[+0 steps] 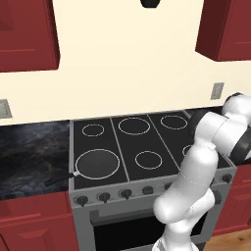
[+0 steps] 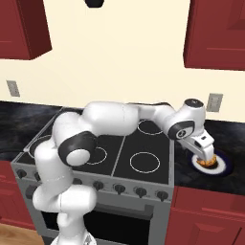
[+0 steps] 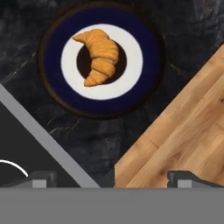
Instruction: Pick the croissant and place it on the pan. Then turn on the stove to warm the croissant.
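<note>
The croissant [image 3: 99, 57], a golden ridged crescent, lies in the middle of a small round plate [image 3: 131, 94] with a dark blue rim and a white ring. My gripper [image 3: 111, 179] hovers above it, open and holding nothing, both fingertips [image 3: 41, 178] wide apart. From the right base view the gripper [image 2: 208, 161] hangs just over the croissant [image 2: 206, 164] on the plate [image 2: 224, 166], right of the stove [image 2: 143, 143]. The black pan [image 1: 98, 163] sits on the stove's [image 1: 132, 147] front-left burner, its handle [image 1: 59, 179] pointing left over the counter.
Dark marble counter [image 3: 87, 131] surrounds the plate, with the counter edge and wood floor [image 3: 183, 127] close by. The stove's grey side edge [image 3: 43, 140] runs beside the plate. Dark knobs [image 1: 125, 192] line the stove front. Red cabinets [image 2: 215, 28] hang above.
</note>
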You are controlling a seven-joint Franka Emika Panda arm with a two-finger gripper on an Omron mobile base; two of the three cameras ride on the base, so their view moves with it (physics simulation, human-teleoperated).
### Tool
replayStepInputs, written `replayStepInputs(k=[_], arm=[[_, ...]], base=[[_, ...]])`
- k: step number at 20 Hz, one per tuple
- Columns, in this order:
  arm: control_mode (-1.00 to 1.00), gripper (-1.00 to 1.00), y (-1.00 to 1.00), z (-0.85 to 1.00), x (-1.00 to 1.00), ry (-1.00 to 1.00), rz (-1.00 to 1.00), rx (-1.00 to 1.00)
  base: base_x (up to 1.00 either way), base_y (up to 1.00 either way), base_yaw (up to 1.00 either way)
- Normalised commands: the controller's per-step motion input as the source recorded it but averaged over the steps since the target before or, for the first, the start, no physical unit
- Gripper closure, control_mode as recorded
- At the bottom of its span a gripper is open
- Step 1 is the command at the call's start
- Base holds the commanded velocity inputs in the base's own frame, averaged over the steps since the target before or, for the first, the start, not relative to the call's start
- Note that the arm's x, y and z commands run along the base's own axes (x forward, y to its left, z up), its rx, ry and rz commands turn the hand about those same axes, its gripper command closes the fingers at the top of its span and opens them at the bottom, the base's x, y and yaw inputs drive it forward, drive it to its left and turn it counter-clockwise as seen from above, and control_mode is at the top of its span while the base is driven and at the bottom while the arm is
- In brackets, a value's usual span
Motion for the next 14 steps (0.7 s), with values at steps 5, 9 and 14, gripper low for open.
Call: replayStepInputs(k=[5, 9, 14], arm=[[-1.0, -1.0, -0.33, -0.28, 0.28, 0.1, 0.0, 0.06], [-1.0, -1.0, -0.3, -0.23, 0.42, 0.07, 0.0, 0.09], [-1.0, -1.0, -0.29, -0.17, 0.45, 0.13, 0.0, 0.1]], base=[[0.0, 0.0, 0.0], [0.0, 0.0, 0.0], [0.0, 0.0, 0.0]])
